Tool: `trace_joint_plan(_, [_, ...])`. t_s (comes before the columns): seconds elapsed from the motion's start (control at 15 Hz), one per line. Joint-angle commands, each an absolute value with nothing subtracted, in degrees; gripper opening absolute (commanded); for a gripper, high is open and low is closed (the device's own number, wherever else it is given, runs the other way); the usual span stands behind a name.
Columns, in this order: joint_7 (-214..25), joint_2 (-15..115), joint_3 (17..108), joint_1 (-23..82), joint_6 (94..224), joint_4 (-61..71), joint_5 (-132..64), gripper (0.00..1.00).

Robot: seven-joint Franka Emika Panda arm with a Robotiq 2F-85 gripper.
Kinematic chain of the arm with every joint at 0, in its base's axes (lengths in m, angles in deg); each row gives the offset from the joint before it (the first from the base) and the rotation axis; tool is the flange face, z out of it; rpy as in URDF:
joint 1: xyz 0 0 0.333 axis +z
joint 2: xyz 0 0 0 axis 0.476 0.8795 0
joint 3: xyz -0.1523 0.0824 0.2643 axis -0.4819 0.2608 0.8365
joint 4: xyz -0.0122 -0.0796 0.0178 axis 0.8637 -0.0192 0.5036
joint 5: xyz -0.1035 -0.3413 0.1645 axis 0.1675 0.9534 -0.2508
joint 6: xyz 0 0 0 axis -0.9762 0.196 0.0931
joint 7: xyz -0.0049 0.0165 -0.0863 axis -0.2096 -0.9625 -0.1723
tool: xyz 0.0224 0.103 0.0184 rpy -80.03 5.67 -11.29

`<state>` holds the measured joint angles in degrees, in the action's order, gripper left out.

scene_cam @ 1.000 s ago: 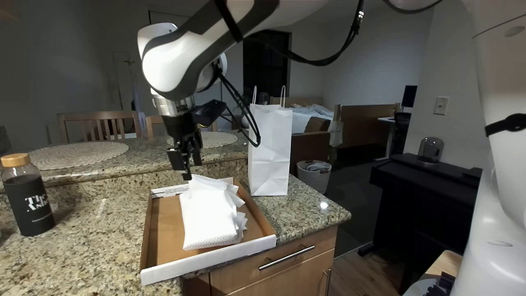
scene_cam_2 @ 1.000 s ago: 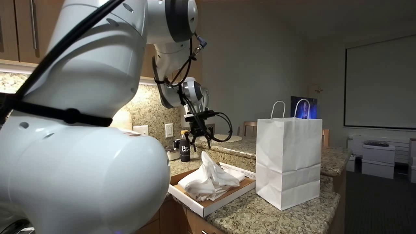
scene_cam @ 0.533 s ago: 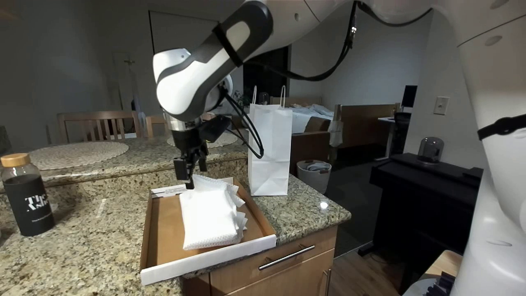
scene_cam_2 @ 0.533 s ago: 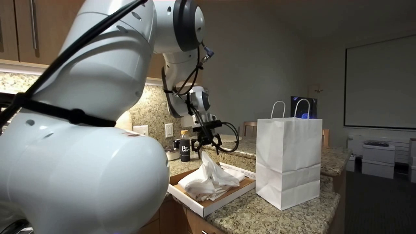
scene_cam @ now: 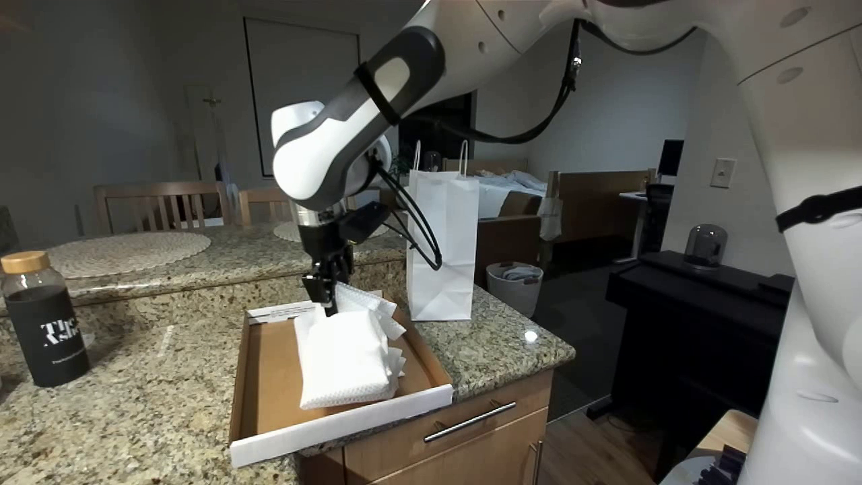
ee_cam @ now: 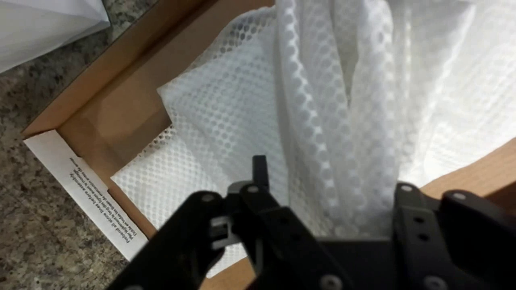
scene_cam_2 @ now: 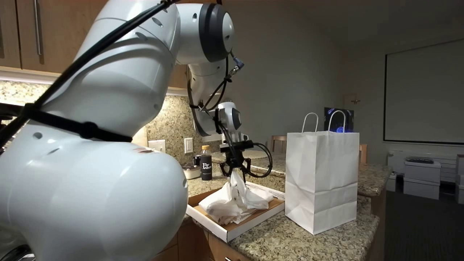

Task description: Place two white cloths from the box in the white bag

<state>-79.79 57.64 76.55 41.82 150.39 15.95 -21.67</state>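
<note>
Between the fingers (ee_cam: 419,233): perforated white cloth (ee_cam: 338,133), peaked.
Gripper (scene_cam_2: 237,177): just lowered, spread wide, nothing clamped; grasp likely next.
White paper bag (scene_cam_2: 320,181): beside gripper, apart.

The hand (ee_cam: 333,181) straddles bunched white cloth (ee_cam: 342,100).
</note>
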Motion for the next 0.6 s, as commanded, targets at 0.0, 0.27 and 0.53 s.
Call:
trace_joint_plan(0.0, [-77.91, 57.25, 77.46, 40.86, 149.29, 16.31, -24.90, 0.27])
trace_joint_plan(0.27, [-78.33, 56.74, 77.48, 41.02, 147.45, 16.87, -26.36, 0.09])
trace_joint_plan(0.53, [-77.81, 56.14, 77.84, 40.87, 144.04, 17.06, -27.59, 0.06])
